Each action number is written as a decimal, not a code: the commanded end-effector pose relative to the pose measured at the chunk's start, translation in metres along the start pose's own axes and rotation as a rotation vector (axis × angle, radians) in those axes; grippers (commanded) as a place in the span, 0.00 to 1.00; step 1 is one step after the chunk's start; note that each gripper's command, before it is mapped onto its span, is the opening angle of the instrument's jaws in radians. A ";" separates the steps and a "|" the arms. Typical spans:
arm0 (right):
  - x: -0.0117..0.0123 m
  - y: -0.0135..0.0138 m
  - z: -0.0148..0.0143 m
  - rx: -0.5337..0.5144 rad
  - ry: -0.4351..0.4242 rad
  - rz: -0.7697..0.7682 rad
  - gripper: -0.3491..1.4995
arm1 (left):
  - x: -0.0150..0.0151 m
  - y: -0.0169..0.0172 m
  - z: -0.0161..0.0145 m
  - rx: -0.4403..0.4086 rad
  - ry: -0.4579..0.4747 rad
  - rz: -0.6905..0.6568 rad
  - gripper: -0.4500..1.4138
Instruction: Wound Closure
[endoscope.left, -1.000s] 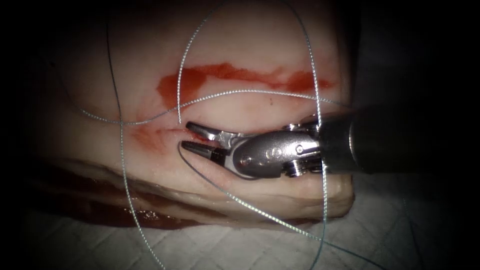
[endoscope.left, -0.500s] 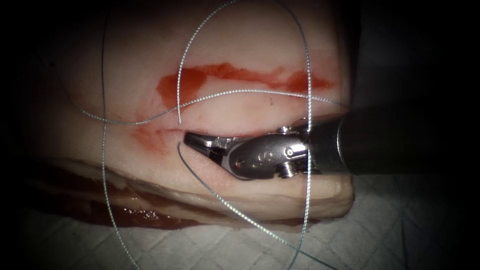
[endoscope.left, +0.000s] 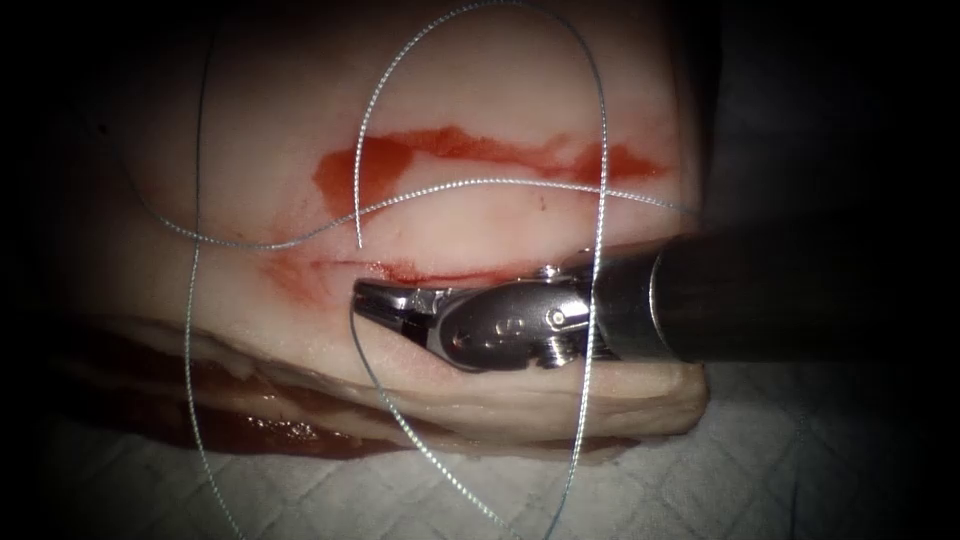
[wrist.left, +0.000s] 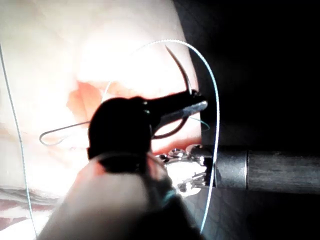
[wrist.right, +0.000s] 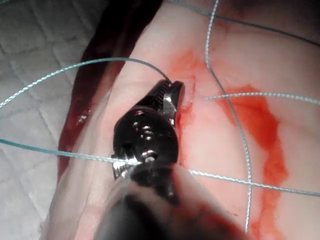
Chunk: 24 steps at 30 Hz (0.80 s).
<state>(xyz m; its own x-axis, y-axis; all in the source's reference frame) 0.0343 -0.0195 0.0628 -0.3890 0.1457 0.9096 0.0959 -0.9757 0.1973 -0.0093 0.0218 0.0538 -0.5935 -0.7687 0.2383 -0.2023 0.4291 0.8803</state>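
Right tool (endoscope.left: 365, 297): jaws pressed together, pinching the thread (endoscope.left: 600, 150) at their tip.
Thread: it leaves that tip and runs down and away over the tissue (endoscope.left: 500, 80) edge; further loops arch over the shaft.
Cut (endoscope.left: 430, 271): a red line just beyond the right tool's jaws, whose tip sits toward its left end.
Red fluid (endoscope.left: 370, 170): a smear farther beyond, past the cut.
Left tool (wrist.left: 197, 102): jaws clamped on the needle (wrist.left: 180, 70) near mid-curve.
Needle: the point rises above the jaws; it looks clear of the tissue.
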 end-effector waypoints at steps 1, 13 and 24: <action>0.0000 0.0001 0.0010 0.003 -0.004 0.000 0.37 | 0.0003 0.0006 0.0003 0.001 0.000 0.001 0.00; -0.0001 0.0001 0.0014 0.006 -0.002 0.001 0.11 | 0.0004 0.0006 0.0003 0.002 0.000 0.001 0.00; -0.0019 -0.0035 -0.0012 -0.059 -0.016 0.050 0.00 | 0.0004 0.0004 0.0004 0.001 -0.002 0.001 0.00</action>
<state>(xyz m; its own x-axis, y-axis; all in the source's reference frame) 0.0329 -0.0169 0.0595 -0.3729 0.0944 0.9231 0.0632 -0.9899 0.1267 -0.0093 0.0217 0.0536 -0.5945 -0.7682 0.2375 -0.2025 0.4289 0.8804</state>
